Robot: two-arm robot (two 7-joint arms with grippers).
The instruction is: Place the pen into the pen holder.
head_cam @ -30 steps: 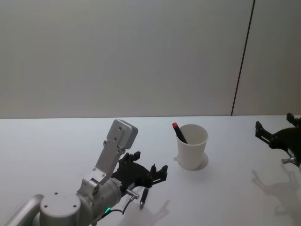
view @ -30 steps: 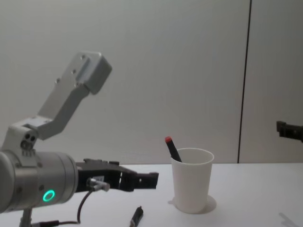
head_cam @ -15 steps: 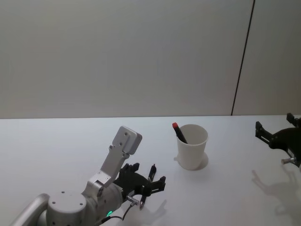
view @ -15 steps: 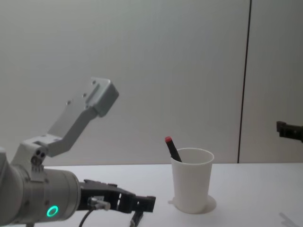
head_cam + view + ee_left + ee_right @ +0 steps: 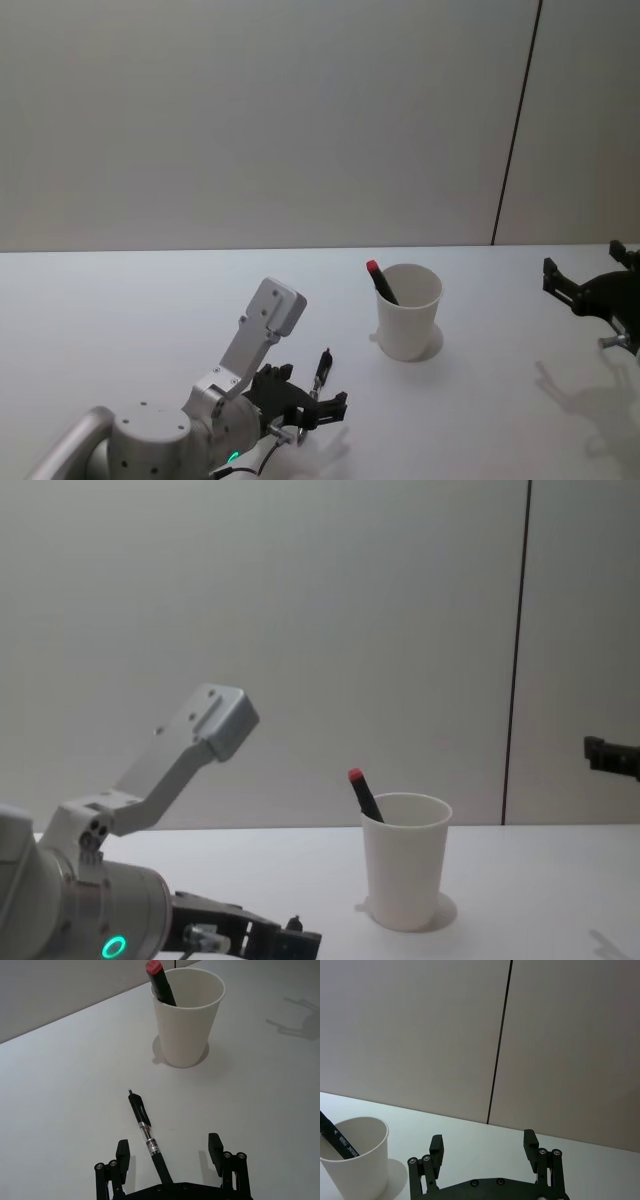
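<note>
One pen [image 5: 148,1137] lies within the spread left claw [image 5: 169,1145] (second pen [image 5: 161,982]: in the pen holder [image 5: 187,1025]).

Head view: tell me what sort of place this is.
Likely a bare robot test room: a plain white table, a blank grey wall with one dark seam, and a paper cup and a pen by the left tool.

Right end effector [image 5: 483,1137], fingers [image 5: 436,1146] apart

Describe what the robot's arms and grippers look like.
The left arm is silver-grey with rounded joints, a green ring light and a thin dark cable. The left gripper and right gripper are black, two-fingered, with small silver screws.
</note>
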